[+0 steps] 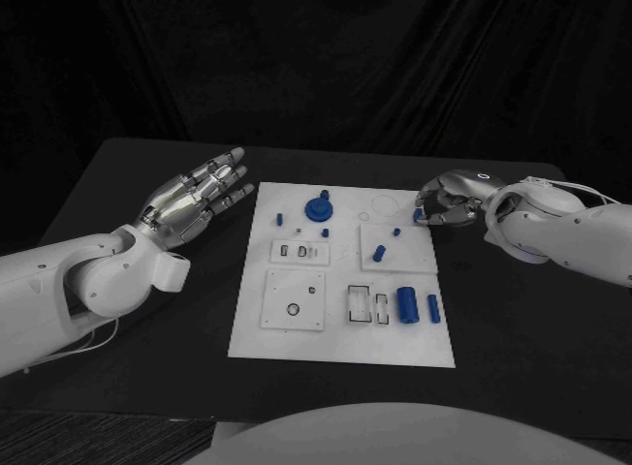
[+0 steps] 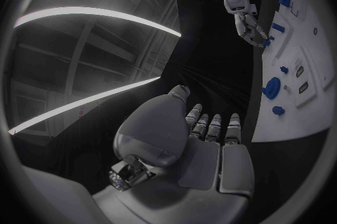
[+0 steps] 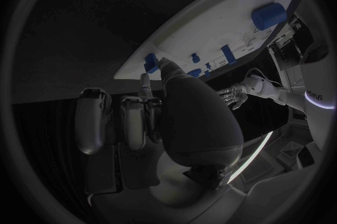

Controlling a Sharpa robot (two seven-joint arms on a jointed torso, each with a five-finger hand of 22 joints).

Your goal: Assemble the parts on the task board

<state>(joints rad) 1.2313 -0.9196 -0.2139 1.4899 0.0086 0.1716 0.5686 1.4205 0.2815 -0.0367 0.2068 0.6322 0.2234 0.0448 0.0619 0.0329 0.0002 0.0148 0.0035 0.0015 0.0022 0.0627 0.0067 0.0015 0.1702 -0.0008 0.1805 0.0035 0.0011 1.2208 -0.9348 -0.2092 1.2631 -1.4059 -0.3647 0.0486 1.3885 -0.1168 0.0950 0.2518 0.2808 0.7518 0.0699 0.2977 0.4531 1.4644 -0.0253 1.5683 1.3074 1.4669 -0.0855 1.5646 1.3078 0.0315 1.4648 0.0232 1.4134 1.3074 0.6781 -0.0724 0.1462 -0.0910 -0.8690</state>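
So the parts are small blue plastic bits scattered over the task board, the white plate sitting mid-table. Nearest my side of the board are two stubby blue cylinders next to the slotted pockets; toward the far edge stands a blue knob, with a small blue peg lying roughly in the middle of the board. My guess is they're all light, rigid and a bit slick, so they'd roll or skate if nudged. I'd pinch the cylinders across the round sides near the middle, and take the knob by its top.

My right hand is at the board's far right corner, fingers curled down with one fingertip right at the board's edge beside a small blue piece. I honestly can't tell if it's pinching anything. My left hand hovers off the board's left edge, fingers spread and flat, holding nothing.
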